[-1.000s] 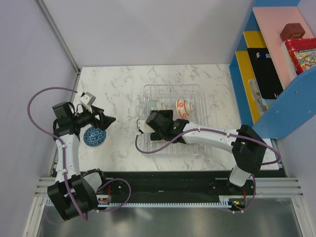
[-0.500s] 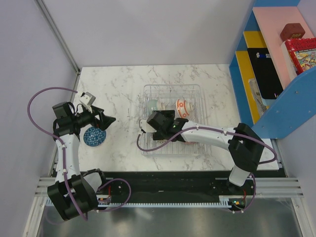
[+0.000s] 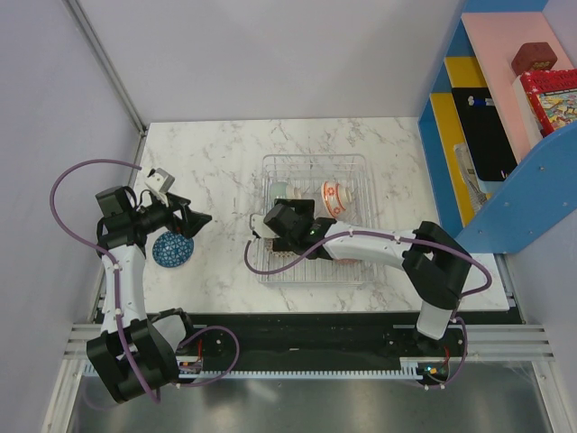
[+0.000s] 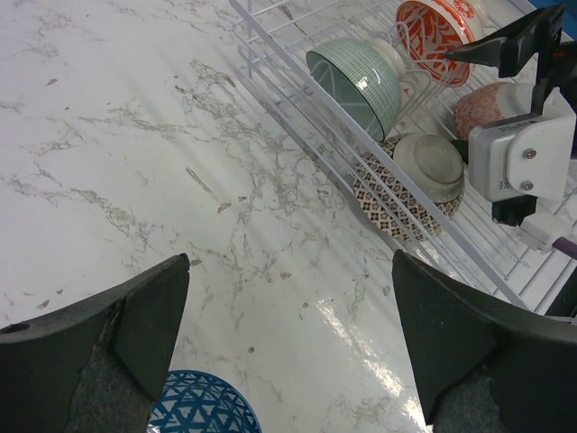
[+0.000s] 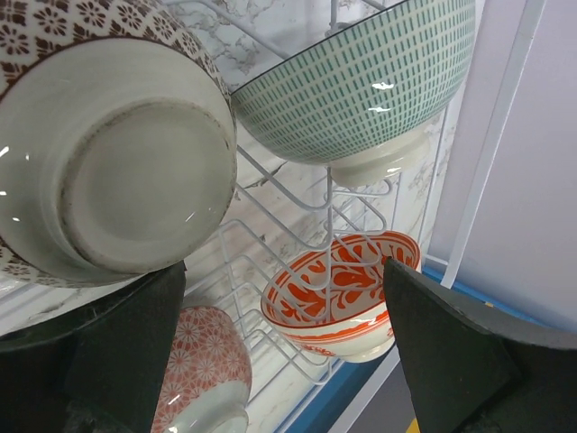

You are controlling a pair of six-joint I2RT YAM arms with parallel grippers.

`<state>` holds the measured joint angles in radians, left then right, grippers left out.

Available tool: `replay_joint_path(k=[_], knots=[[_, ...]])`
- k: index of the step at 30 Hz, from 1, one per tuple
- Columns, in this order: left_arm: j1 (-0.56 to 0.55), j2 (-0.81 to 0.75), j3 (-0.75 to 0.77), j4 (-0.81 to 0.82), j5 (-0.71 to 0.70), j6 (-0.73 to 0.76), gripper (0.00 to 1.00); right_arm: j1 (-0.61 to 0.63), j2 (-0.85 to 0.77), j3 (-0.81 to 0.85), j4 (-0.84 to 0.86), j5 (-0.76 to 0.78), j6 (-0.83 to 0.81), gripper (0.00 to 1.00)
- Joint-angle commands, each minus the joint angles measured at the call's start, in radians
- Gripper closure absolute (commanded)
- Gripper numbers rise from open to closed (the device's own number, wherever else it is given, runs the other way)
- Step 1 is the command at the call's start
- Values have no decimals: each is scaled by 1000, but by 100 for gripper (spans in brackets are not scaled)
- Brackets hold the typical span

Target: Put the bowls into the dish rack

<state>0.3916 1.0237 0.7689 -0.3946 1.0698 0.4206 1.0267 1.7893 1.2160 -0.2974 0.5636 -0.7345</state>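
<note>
The wire dish rack (image 3: 353,171) stands right of centre and also shows in the left wrist view (image 4: 297,108). It holds a celadon green bowl (image 5: 370,81), an orange-and-white bowl (image 5: 343,293), a brown-patterned bowl (image 5: 108,153) and a pink-patterned bowl (image 5: 198,370). My right gripper (image 5: 284,361) is open inside the rack, with the brown-patterned bowl just above its left finger. In the top view it (image 3: 290,219) covers the rack's left half. My left gripper (image 4: 288,271) is open and empty over the marble. A blue-patterned bowl (image 4: 203,406) sits just below it (image 3: 171,250).
A blue and pink shelf unit (image 3: 505,135) with boxes stands to the right of the rack. Grey walls close the left and back. The marble tabletop (image 3: 221,162) lies between the blue bowl and the rack.
My right arm's elbow has swung left and the gripper has shifted slightly within the rack. The left arm and the blue bowl have not moved.
</note>
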Motion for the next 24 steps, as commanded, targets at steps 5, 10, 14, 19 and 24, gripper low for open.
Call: replay_joint_path(k=[5,10,14,19,24], knots=[[7,-17,6,4,30,4,0,-2,-45,-23,-60,59,-20,3],[12,-34,35,-20,-36,14,0,-63,-132,-23,-150,23,-11,3],[13,-19,63,-47,-111,15,0,-100,-186,-71,-158,18,-13,3],[23,-5,63,-102,-165,52,0,-120,-211,-124,-158,13,3,2],[39,-60,43,-167,-195,104,0,-123,-237,-133,-163,-2,30,3]])
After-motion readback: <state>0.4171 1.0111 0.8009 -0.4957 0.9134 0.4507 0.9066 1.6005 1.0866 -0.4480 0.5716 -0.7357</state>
